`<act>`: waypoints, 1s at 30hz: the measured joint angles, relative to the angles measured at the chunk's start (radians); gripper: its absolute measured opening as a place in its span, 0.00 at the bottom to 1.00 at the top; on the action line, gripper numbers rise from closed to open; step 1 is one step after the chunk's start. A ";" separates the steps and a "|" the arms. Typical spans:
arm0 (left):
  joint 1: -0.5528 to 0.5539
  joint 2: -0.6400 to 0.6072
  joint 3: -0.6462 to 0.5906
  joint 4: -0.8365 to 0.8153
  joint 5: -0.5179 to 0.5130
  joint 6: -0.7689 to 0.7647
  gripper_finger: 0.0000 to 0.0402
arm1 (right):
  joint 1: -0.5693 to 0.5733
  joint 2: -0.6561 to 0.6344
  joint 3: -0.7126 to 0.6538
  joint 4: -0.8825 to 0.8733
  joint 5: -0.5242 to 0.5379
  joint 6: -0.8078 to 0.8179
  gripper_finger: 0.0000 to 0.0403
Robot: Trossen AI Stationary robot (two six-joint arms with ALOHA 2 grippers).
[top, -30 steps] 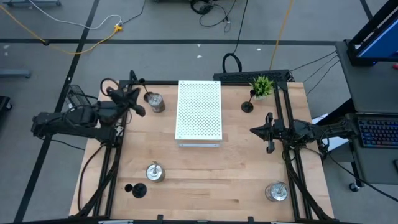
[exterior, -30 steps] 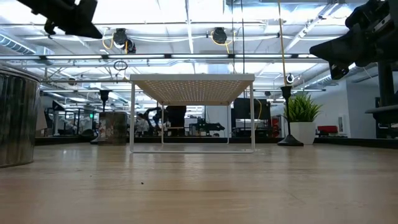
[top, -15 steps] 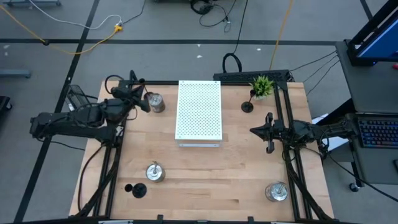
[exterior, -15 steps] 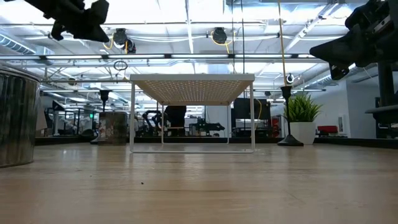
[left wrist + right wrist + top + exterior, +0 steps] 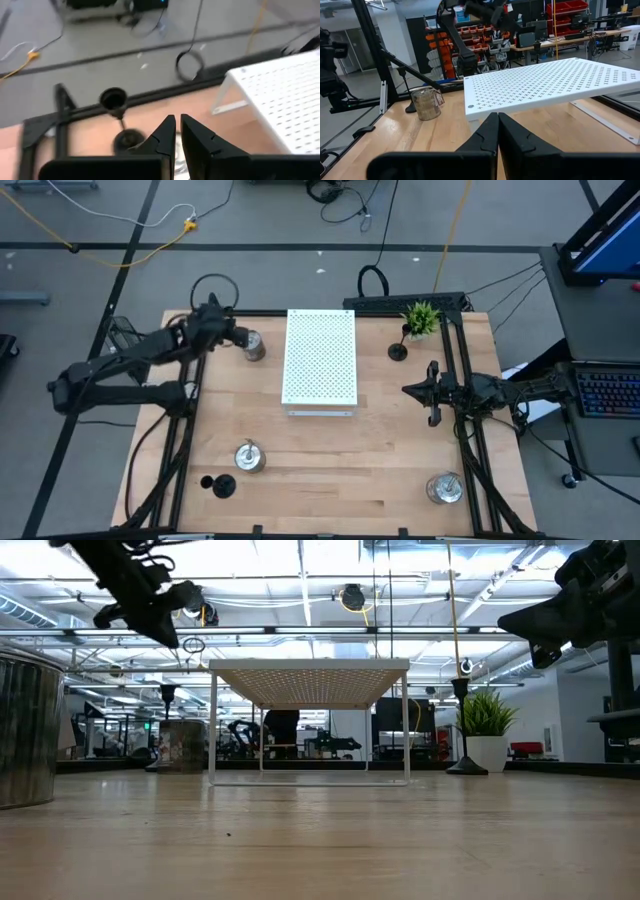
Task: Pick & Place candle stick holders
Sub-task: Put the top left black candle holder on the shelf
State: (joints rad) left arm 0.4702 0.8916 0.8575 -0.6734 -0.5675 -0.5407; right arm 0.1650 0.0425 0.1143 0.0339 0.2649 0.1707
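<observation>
My left gripper (image 5: 230,334) hangs shut over the table's far left corner, clear of everything. It is just beside a silver metal can standing upright. In the left wrist view its fingers (image 5: 177,131) point past a black candle stick holder (image 5: 118,102) that stands upright by the far edge. More holders and cans stand on the table: a silver (image 5: 248,457) can and a black (image 5: 222,485) holder at the near left, a silver (image 5: 444,488) can at the near right, and a black (image 5: 398,350) holder at the far right. My right gripper (image 5: 432,398) waits shut above the right side.
A white perforated board (image 5: 320,358) on legs stands at the middle of the far half. A small green potted plant (image 5: 421,317) sits at the far right corner. Bare wood lies across the middle and near part of the table (image 5: 340,470).
My left gripper has swung toward the table's far edge and a little to the right, closer to the silver can at the far left. It has rolled and tipped its fingers downward, and it has stayed shut.
</observation>
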 joint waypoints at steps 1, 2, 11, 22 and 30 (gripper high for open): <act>0.016 0.030 0.039 -0.046 0.001 0.006 0.08 | 0.000 0.000 0.000 0.000 0.000 0.000 0.00; 0.030 0.059 0.074 -0.086 0.001 0.011 0.08 | 0.000 0.000 0.000 0.000 0.000 0.000 0.00; 0.136 0.216 0.212 -0.190 0.039 0.136 0.08 | 0.000 0.000 0.000 0.000 0.000 0.000 0.00; 0.138 0.227 0.212 -0.191 0.020 0.203 0.08 | 0.000 0.000 0.000 0.000 0.000 0.000 0.00; 0.138 0.227 0.212 -0.191 0.022 0.270 0.08 | 0.000 0.000 0.000 0.000 0.000 0.000 0.00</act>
State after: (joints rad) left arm 0.6086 1.1183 1.0698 -0.8642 -0.5457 -0.2710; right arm 0.1650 0.0425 0.1143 0.0341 0.2649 0.1704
